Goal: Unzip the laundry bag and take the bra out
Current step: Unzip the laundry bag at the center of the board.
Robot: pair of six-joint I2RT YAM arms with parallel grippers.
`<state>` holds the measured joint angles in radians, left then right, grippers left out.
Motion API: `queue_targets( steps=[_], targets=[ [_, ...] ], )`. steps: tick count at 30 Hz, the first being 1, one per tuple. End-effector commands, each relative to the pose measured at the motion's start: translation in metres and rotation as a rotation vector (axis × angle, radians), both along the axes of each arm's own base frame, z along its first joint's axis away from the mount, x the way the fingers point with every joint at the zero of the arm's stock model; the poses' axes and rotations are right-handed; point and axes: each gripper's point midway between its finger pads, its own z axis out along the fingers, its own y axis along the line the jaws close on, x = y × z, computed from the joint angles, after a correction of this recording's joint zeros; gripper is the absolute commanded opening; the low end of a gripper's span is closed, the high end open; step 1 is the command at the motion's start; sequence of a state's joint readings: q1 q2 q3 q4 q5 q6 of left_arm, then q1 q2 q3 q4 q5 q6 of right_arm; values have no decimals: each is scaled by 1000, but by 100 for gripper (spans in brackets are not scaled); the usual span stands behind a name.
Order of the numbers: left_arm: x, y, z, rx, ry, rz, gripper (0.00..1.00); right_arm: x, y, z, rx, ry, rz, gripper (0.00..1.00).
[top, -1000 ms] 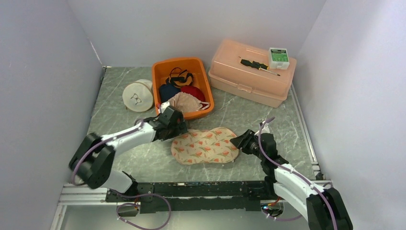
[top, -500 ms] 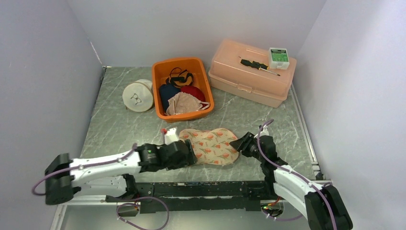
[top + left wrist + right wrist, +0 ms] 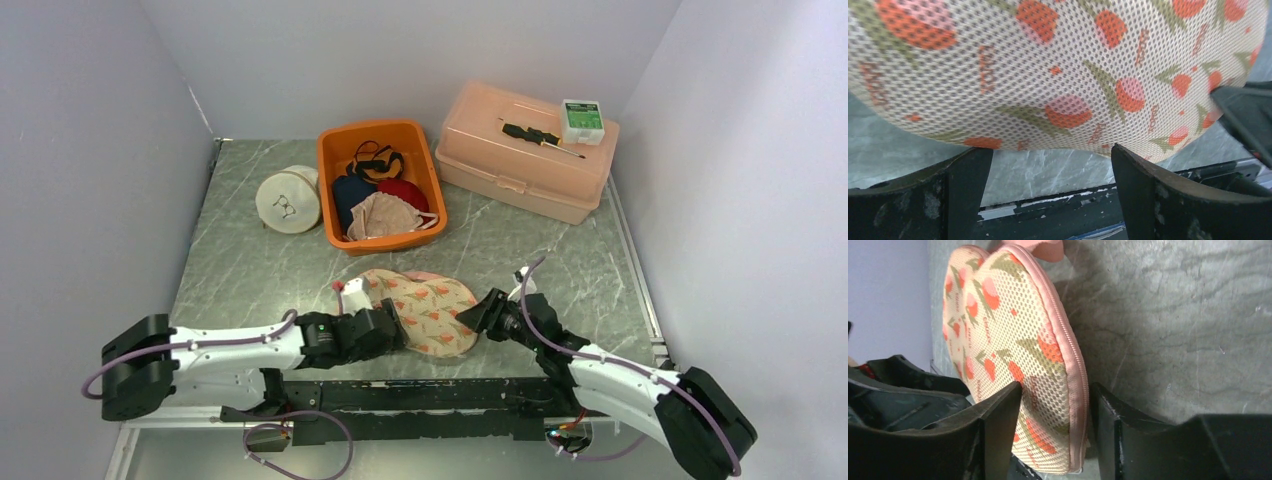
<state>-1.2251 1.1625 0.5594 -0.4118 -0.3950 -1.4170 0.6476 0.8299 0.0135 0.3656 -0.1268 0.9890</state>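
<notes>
Top external view: the grey marbled table (image 3: 260, 270) carried, at its far right, a pale pink toolbox (image 3: 520, 175), with an orange bin (image 3: 330, 160) of clothing to its left and a round white mesh pouch (image 3: 288, 200) left of that. The laundry bag (image 3: 425, 305), cream mesh printed with orange fruit, lay near the table's front edge between my two arms, tipped up rather than flat.

Left wrist view: the left gripper (image 3: 1052, 155) stood released, its fingers spread wide just under the bag's near edge, the mesh apart from both of them.

Right wrist view: the right gripper (image 3: 1055, 390) was opening around the bag's right end, one finger on the mesh face and the other beside the pink rim that bears the zip. Pink fabric (image 3: 1033, 247) showed at the far end; I could not tell whether it was the bra.

On the toolbox lid lay a screwdriver (image 3: 540, 136) and a small green-and-white box (image 3: 582, 118).
</notes>
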Motion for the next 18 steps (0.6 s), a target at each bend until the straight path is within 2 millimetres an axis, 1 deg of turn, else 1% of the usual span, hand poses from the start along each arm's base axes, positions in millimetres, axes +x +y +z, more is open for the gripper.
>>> queue_targets(
  steps=[1,2,3,6,8,10,13,15,18],
  targets=[
    [23,27,10,-25,-84,138,94,-4,5,-7,2,9,1,60],
    [27,33,11,-31,-89,150,94,-1,10,-1,4,-2,6,65],
    [32,38,13,-45,-96,161,94,-1,10,-2,-3,2,5,68],
    [46,49,18,-65,-108,176,94,0,3,-5,-42,-7,-13,77],
    [53,50,21,-70,-98,165,94,1,-1,-4,-78,-28,-8,80],
    [62,49,24,-60,-99,146,94,1,-5,0,-105,-50,-6,80],
    [74,44,23,-28,-86,111,94,0,-12,5,-123,-79,-11,80],
    [82,39,23,-25,-78,95,94,-1,-13,9,-118,-96,-5,78],
    [90,34,22,-34,-73,84,94,-3,-12,9,-83,-102,22,71]
  ],
)
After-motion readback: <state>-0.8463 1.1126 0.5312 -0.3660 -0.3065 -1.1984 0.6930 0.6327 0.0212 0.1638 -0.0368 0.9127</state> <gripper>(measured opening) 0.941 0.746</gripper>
